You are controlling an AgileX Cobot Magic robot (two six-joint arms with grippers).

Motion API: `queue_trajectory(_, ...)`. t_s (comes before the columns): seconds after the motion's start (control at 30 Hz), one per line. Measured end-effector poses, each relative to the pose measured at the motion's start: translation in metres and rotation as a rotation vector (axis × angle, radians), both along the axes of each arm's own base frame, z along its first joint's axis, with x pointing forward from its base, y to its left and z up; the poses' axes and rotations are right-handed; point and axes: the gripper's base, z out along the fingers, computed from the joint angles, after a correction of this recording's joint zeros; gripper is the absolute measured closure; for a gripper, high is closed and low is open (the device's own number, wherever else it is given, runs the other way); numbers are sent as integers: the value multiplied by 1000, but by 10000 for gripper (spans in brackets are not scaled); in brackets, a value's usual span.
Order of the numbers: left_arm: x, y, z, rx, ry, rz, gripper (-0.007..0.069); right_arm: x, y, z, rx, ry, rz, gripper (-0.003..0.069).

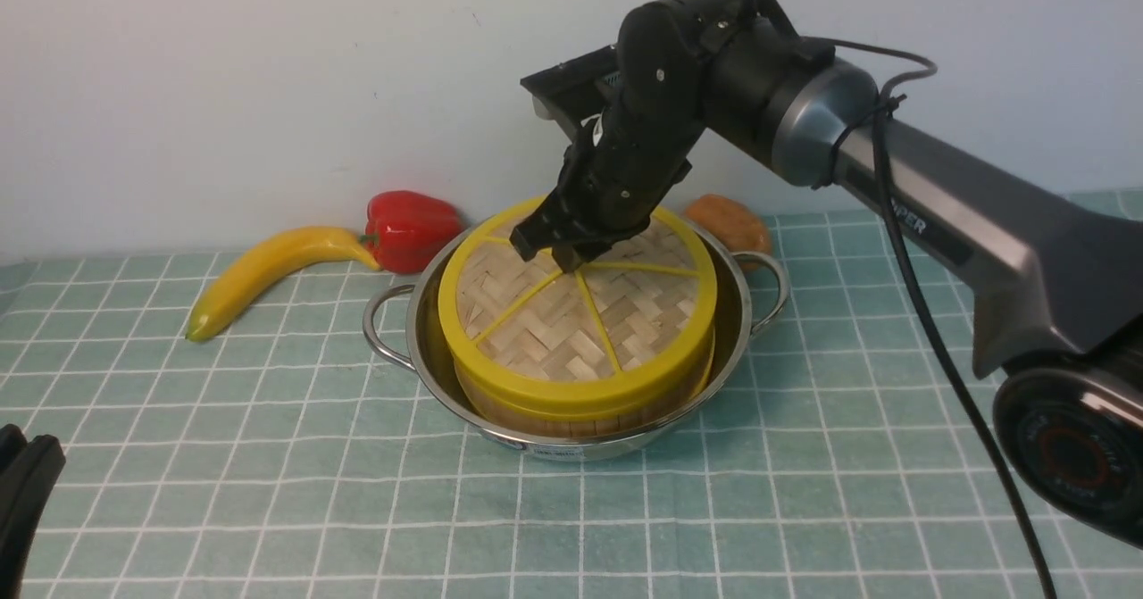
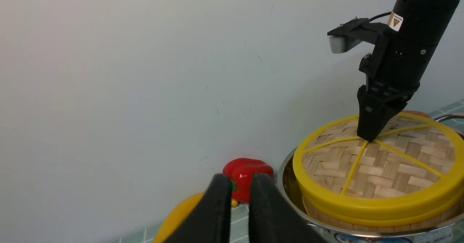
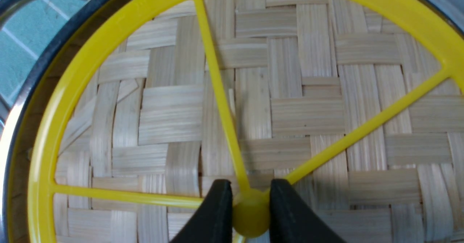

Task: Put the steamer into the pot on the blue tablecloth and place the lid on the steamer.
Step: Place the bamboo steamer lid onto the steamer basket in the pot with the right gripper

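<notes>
The steel pot (image 1: 420, 349) stands on the blue tablecloth (image 1: 804, 492) with the bamboo steamer (image 1: 571, 420) inside it. The woven lid (image 1: 580, 322) lies flat on the steamer, so its contents are hidden. My right gripper (image 1: 567, 255) points down at the lid's middle and is shut on the yellow central hub (image 3: 250, 214), one black finger on each side. My left gripper (image 2: 241, 185) hovers high, left of the pot (image 2: 290, 199). Its fingers are nearly together with nothing between them. In the front view only a black part of it shows at the bottom left corner.
A yellow banana (image 1: 268, 273) and a red pepper (image 1: 411, 228) lie behind the pot to its left, near the wall. A brown rounded item (image 1: 728, 220) sits behind the pot's right handle (image 1: 772, 287). The right arm reaches in from the right.
</notes>
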Motion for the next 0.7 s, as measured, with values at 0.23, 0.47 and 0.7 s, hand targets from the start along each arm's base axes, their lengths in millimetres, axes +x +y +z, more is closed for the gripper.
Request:
queue_trajectory(0.23, 0, 0, 0, 0, 0, 0, 550, 0, 0, 0, 0, 0, 0, 503)
queue_trajectory(0.47, 0, 0, 0, 0, 0, 0, 550, 0, 2, 1, 14, -6, 0, 367)
queue_trajectory(0.7, 0, 0, 0, 0, 0, 0, 550, -1, 1, 6, 9, -6, 5, 254)
